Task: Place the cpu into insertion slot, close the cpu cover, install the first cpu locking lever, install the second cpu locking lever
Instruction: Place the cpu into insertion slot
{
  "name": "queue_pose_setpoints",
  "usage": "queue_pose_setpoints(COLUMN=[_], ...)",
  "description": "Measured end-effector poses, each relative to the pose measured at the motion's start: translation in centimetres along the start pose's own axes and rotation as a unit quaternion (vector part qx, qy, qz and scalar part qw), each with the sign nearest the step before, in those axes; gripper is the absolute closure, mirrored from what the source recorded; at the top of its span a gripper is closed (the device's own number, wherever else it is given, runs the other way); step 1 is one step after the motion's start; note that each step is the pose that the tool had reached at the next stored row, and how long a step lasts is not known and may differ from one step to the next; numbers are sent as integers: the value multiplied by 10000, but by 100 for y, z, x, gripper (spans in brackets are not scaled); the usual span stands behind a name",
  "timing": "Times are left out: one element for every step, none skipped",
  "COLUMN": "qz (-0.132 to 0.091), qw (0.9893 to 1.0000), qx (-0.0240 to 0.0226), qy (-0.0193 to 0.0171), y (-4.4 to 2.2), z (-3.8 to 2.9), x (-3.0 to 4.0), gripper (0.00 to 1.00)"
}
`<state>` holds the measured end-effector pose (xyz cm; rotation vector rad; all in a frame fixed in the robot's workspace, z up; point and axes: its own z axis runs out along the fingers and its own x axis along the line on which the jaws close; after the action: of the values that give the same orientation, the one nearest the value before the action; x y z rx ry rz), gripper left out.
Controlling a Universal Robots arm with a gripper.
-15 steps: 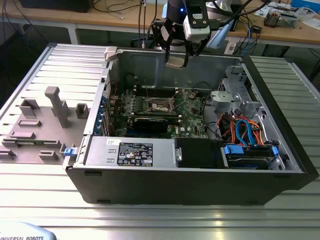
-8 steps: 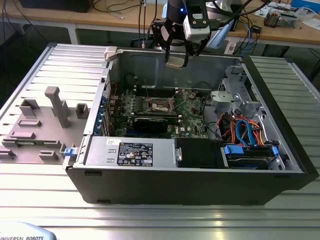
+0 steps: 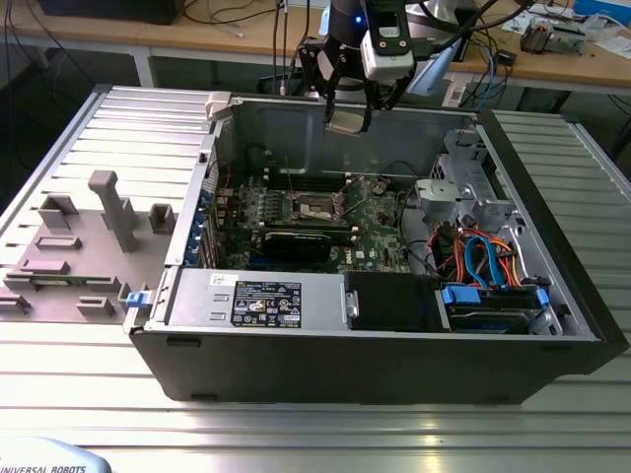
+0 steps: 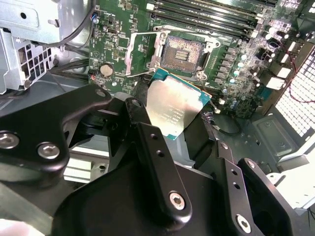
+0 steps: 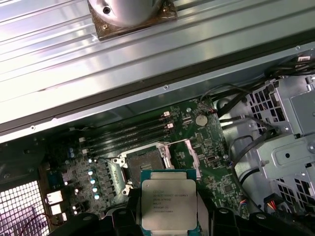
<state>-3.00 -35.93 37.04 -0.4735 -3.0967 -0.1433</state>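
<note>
An open computer case (image 3: 394, 367) lies on its side on the ribbed metal bench (image 3: 296, 434), its motherboard (image 3: 380, 232) facing up. The hand (image 3: 349, 113) hangs above the far wall of the case, clamped on the cpu (image 3: 347, 122), well above the board. In the second wrist view the black fingers (image 4: 152, 147) press on two opposite edges of the cpu (image 4: 174, 105), whose pale metal top is tilted toward the camera (its green rim shows along the upper edges). The first wrist view sees the cpu (image 5: 169, 206) flat-on, with the insertion slot (image 5: 142, 164) just beyond it on the board.

The insertion slot (image 4: 182, 53) is bare, its dark centre uncovered. The cpu cover (image 4: 131, 55) stands swung open beside it, hinged at one side of the slot. Long memory slots (image 4: 197, 14) run along the far side of the slot.

In the exterior view a power supply (image 3: 256, 296) sits along the near wall of the case, and blue and orange cables (image 3: 483, 251) bunch toward the exterior view's right. A grey moulded fixture (image 3: 89, 246) rests on the bench at the exterior view's left, just beside the case.
</note>
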Motion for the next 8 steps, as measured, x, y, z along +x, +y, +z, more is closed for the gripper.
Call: queue_pose_setpoints(qz=[14,27,40,56,68,85,113,134], qw=[10000,10000,10000,10000,10000,10000,9999,9999], qx=[0,0,0,-1,-1,-2,-2,-2], qy=[-1,-3,-4,-5,-6,-8,-10,-12], y=[0,0,0,0,0,0,0,0], z=[0,0,0,0,0,0,0,0], x=[0,0,0,0,0,0,0,0], gripper=[46,46,46,46,46,46,46,46])
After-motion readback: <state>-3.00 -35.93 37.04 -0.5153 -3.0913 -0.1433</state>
